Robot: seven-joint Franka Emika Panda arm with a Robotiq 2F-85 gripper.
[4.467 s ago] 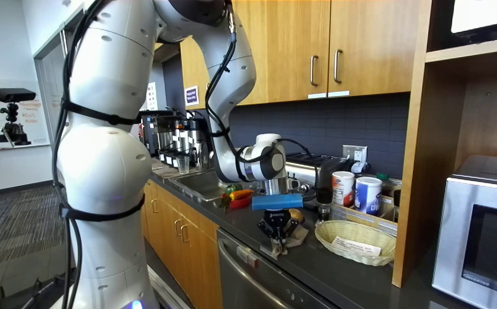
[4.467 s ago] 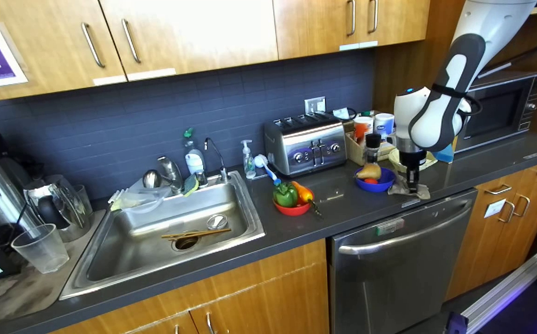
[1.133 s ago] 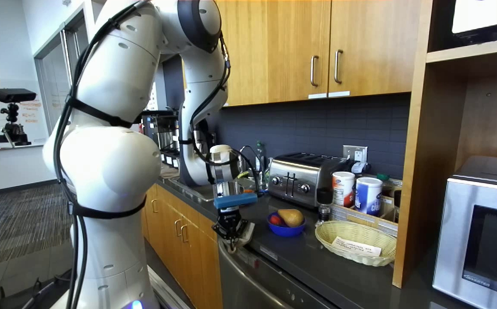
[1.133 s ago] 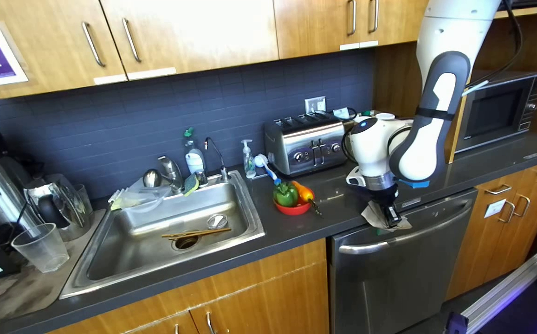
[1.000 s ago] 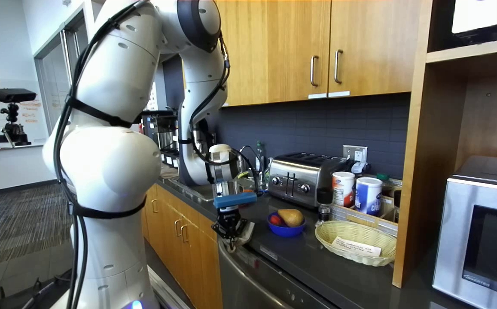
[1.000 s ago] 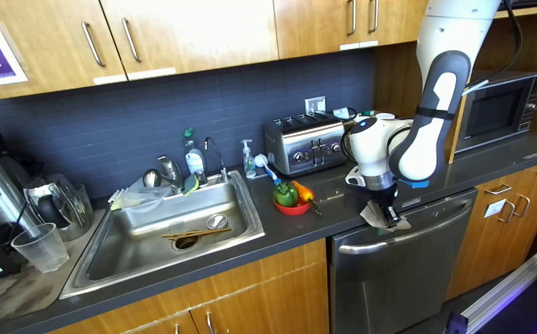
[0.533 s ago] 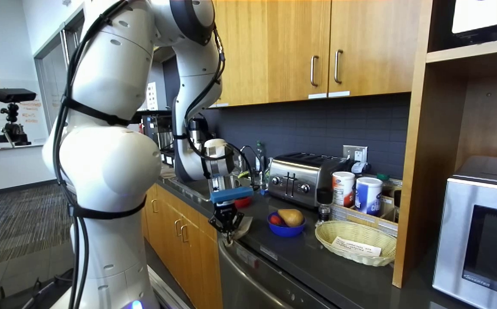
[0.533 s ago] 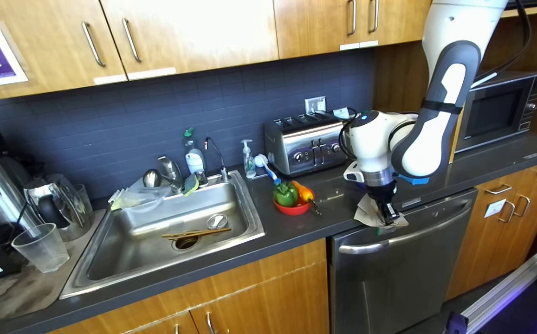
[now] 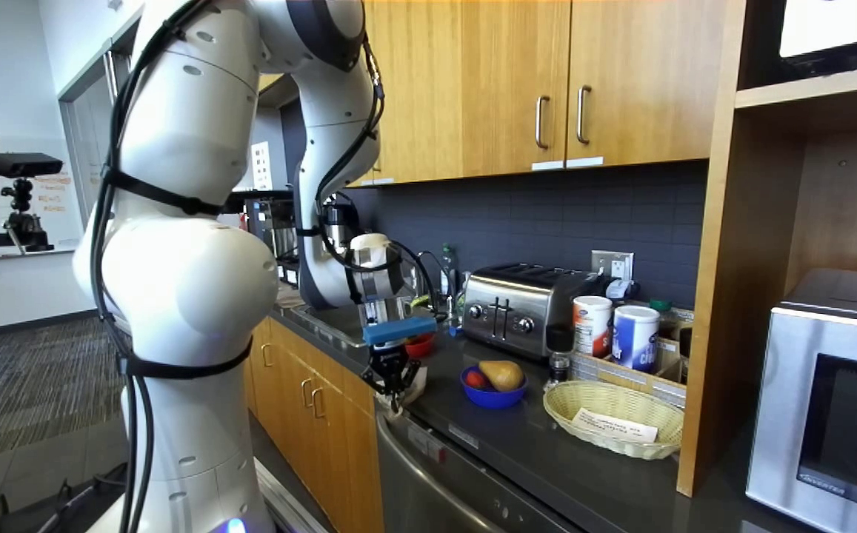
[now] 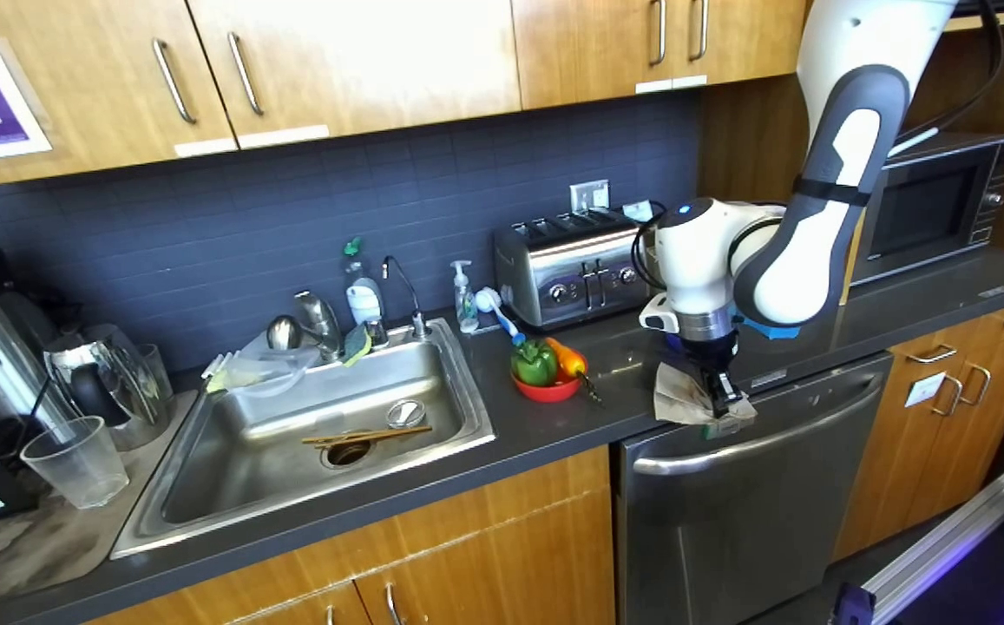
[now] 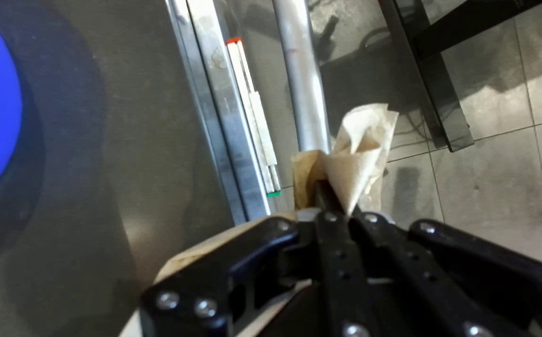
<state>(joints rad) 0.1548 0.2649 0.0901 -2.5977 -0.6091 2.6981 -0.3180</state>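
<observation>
My gripper (image 11: 338, 199) is shut on a crumpled brown paper towel (image 11: 362, 150), which fans out past the fingertips. In both exterior views the gripper (image 10: 727, 404) hangs tilted at the counter's front edge, above the dishwasher. A wide flap of the paper towel (image 10: 677, 396) spreads to the sink side of the fingers. Whether the paper touches the counter I cannot tell. Nearby stands a blue bowl (image 9: 493, 398) with a pear (image 9: 502, 374) and a red item (image 9: 475, 380); its rim also shows at the left of the wrist view.
A red bowl (image 10: 547, 394) holds a green pepper (image 10: 534, 363) and an orange vegetable (image 10: 567, 358). Behind stands a toaster (image 10: 571, 271). A wicker basket (image 9: 665, 437) sits near the microwave (image 9: 828, 400). The dishwasher handle (image 9: 435, 481) juts out below; a sink (image 10: 475, 434) lies beyond.
Gripper and paper towel have moved from beside the blue bowl to the front edge, toward the sink, uncovering the bowl. Within the last second they shifted slightly further toward the sink.
</observation>
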